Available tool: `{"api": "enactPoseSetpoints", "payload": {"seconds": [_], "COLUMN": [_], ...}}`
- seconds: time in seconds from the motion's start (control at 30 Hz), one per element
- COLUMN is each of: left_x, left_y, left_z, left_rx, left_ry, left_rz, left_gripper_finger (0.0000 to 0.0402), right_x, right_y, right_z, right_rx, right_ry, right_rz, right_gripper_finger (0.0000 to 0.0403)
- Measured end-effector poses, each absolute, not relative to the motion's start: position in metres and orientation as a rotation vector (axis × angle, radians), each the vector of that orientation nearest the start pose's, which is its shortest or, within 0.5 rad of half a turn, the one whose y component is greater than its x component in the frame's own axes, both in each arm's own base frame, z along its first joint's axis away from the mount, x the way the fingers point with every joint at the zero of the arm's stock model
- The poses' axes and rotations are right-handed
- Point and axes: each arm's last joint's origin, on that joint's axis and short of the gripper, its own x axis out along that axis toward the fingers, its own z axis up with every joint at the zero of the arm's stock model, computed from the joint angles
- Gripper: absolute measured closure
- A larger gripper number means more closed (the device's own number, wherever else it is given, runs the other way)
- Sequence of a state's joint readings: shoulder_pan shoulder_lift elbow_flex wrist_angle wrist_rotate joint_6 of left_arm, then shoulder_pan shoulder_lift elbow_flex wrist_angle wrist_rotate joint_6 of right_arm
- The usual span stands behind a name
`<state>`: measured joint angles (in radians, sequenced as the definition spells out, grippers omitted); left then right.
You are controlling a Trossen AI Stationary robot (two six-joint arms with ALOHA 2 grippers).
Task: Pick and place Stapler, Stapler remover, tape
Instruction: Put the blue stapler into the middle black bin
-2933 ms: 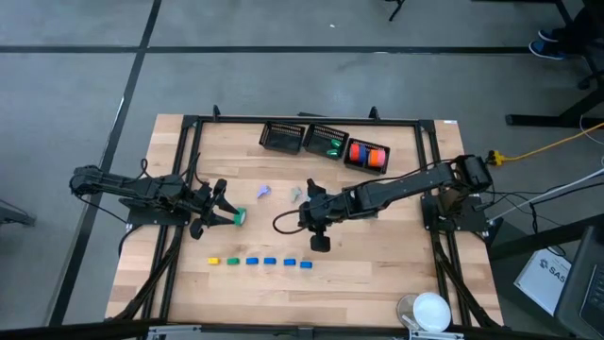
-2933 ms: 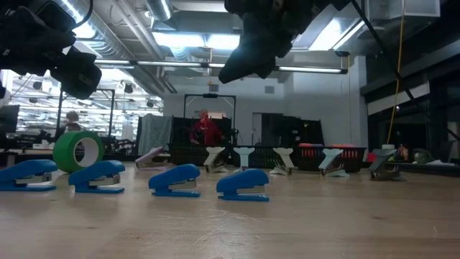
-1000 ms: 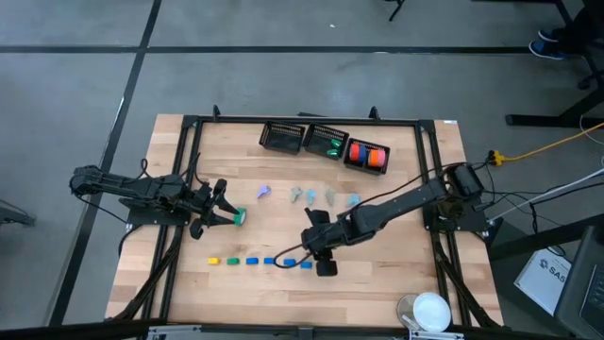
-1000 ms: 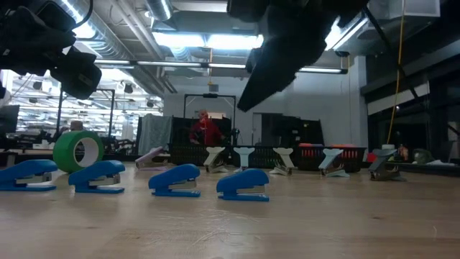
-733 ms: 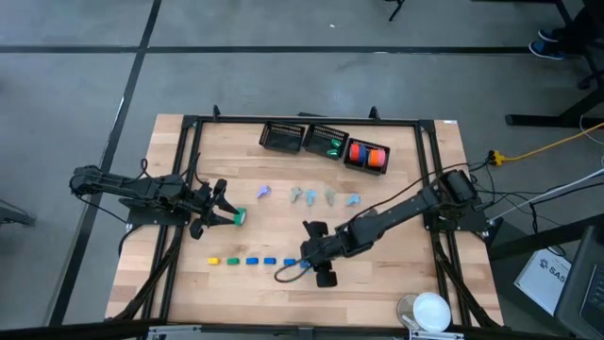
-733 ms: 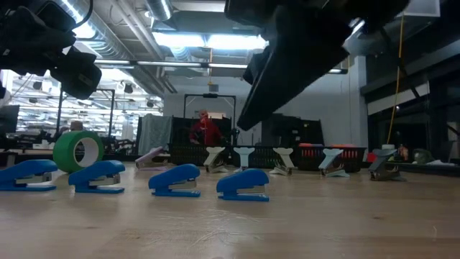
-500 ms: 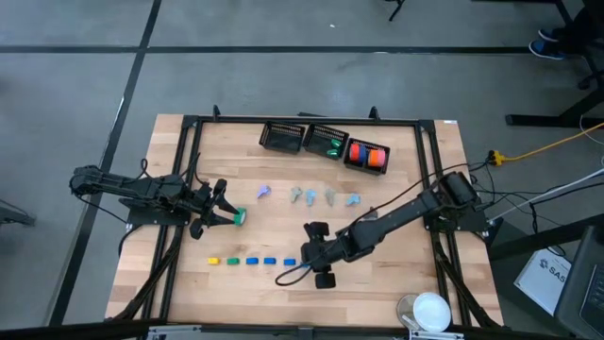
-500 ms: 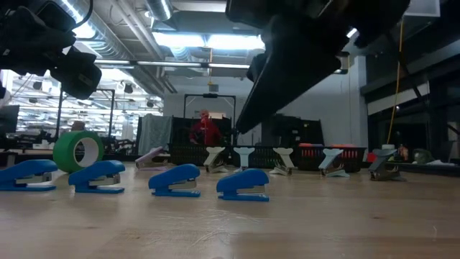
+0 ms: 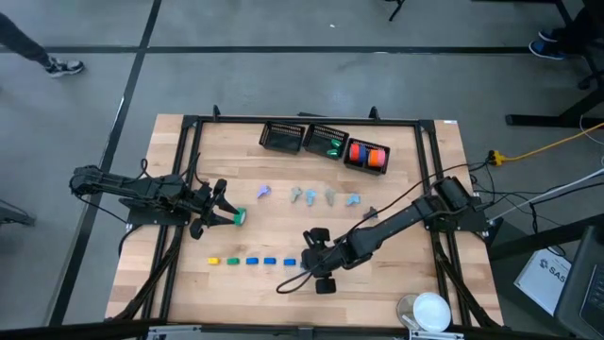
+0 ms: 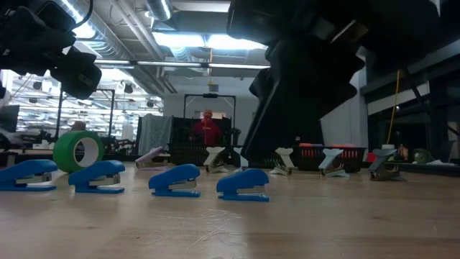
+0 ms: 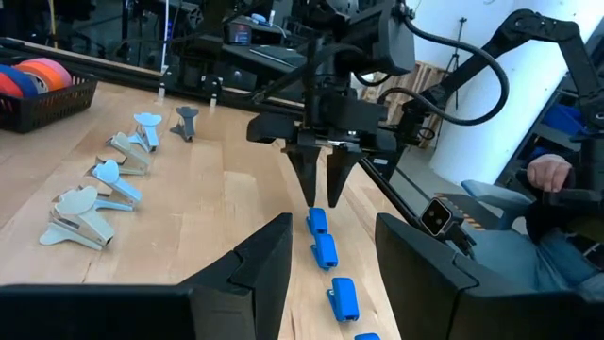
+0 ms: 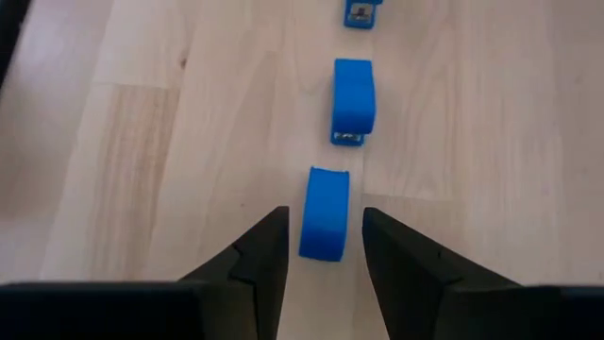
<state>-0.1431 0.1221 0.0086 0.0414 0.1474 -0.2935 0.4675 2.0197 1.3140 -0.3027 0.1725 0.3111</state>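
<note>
A row of small staplers lies near the table's near edge: one yellow (image 9: 213, 261), one green (image 9: 231, 261), the others blue (image 9: 270, 261). My right gripper (image 12: 325, 217) slants down over the row's right end. It is open, with a finger on each side of the last blue stapler (image 12: 326, 212) and a gap on both sides. Pastel claw-shaped stapler removers (image 9: 311, 196) lie in a line at mid-table. A green tape roll (image 10: 77, 151) stands on edge on the table. My left gripper (image 9: 226, 213) waits open and level above it at the left.
Three black baskets (image 9: 282, 137) stand at the far edge; the right one holds orange and red tape rolls (image 9: 368, 154), the middle one a green roll (image 9: 332, 148). A white round object (image 9: 432, 310) sits at the near right corner. Bare wood lies right of the stapler row.
My right gripper has gone down and toward the table's near edge, from above mid-table to the right end of the stapler row. Its fingers now stand astride the last blue stapler. No stapler has moved.
</note>
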Motion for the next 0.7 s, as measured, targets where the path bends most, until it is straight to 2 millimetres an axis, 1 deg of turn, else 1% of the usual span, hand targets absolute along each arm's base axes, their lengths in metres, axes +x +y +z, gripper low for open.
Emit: {"api": "enactPoseSetpoints", "payload": {"seconds": [0.17, 0.3, 0.47, 0.6, 0.7], "left_x": [0.103, 0.103, 0.103, 0.103, 0.103], "left_y": [-0.019, -0.019, -0.019, -0.019, -0.019], "left_z": [0.161, 0.161, 0.161, 0.161, 0.161], "left_rx": [-0.292, -0.292, -0.292, -0.291, -0.292], "left_ry": [0.115, 0.114, 0.114, 0.114, 0.115], "left_rz": [-0.277, -0.278, -0.277, -0.277, -0.277], "left_gripper_finger": [0.0251, 0.0251, 0.0251, 0.0251, 0.0251], "right_x": [0.369, 0.371, 0.375, 0.377, 0.378], "right_y": [0.181, 0.181, 0.183, 0.181, 0.179], "right_z": [0.145, 0.134, 0.126, 0.125, 0.125], "right_rx": [-0.036, -0.044, -0.033, -0.011, 0.002], "right_ry": [0.989, 1.011, 0.991, 0.993, 0.997], "right_rz": [0.107, 0.103, 0.108, 0.093, 0.096], "right_gripper_finger": [0.0261, 0.0261, 0.0261, 0.0262, 0.0274]}}
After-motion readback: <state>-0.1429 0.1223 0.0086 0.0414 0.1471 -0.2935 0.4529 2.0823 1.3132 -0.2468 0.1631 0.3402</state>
